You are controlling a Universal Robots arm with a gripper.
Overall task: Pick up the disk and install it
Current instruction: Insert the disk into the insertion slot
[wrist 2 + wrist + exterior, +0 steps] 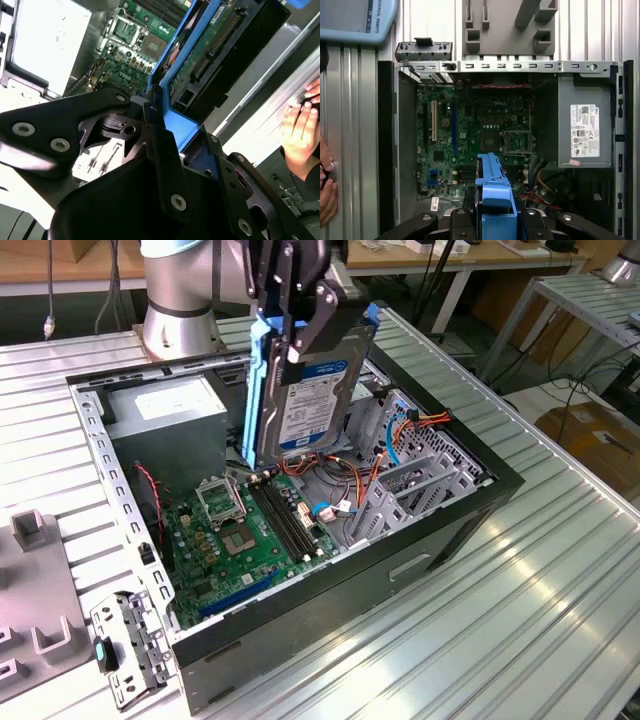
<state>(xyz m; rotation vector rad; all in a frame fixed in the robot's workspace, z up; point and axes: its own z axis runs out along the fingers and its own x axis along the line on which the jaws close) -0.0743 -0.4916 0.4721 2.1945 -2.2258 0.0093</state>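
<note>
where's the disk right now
In the exterior view the claw grips the disk on edge above the open computer case, over the motherboard, with the grey power supply toward the exterior view's left.

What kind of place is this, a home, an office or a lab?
Most likely a robotics lab or test workshop: an open computer case sits on a ribbed aluminium table, the gripper holds the disk above it, and cabled workbenches stand behind.
</note>
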